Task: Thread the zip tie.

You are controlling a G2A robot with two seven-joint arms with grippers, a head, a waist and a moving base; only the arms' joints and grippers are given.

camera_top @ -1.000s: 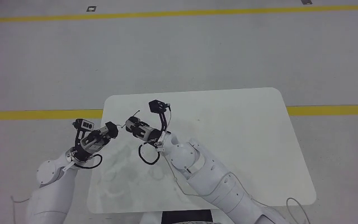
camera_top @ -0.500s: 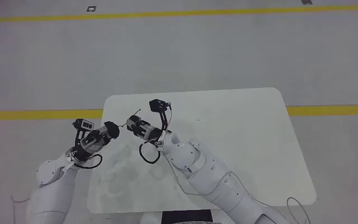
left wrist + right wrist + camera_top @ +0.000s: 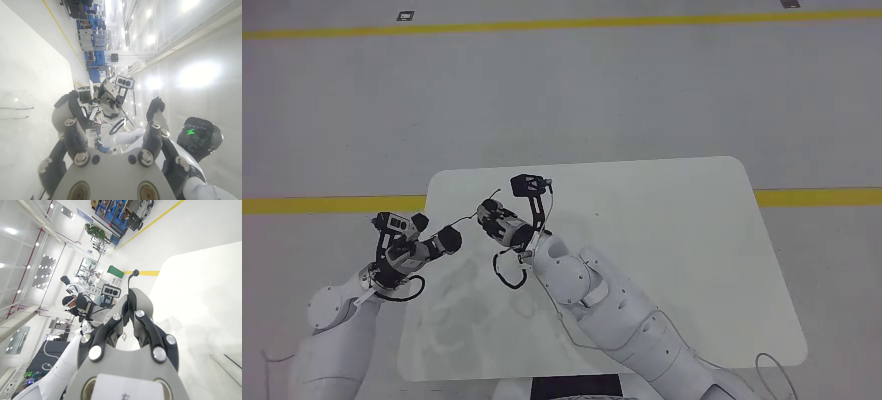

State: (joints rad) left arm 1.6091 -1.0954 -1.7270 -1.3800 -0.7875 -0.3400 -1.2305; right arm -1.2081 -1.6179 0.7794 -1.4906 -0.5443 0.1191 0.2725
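Zip tie [image 3: 135,272] pinched in R gripper [image 3: 130,294], head past its tips. L gripper [image 3: 114,98] wide, empty, tail ahead of it. Floppy tail could flick aside, missed grab.

The zip tie [image 3: 135,272] is black; the table [image 3: 662,230] is plain white. The floor [image 3: 642,90] is pale grey, crossed by yellow lines [image 3: 542,22]; the left gripper [image 3: 115,98] and right gripper [image 3: 130,295] are grey metal and black.
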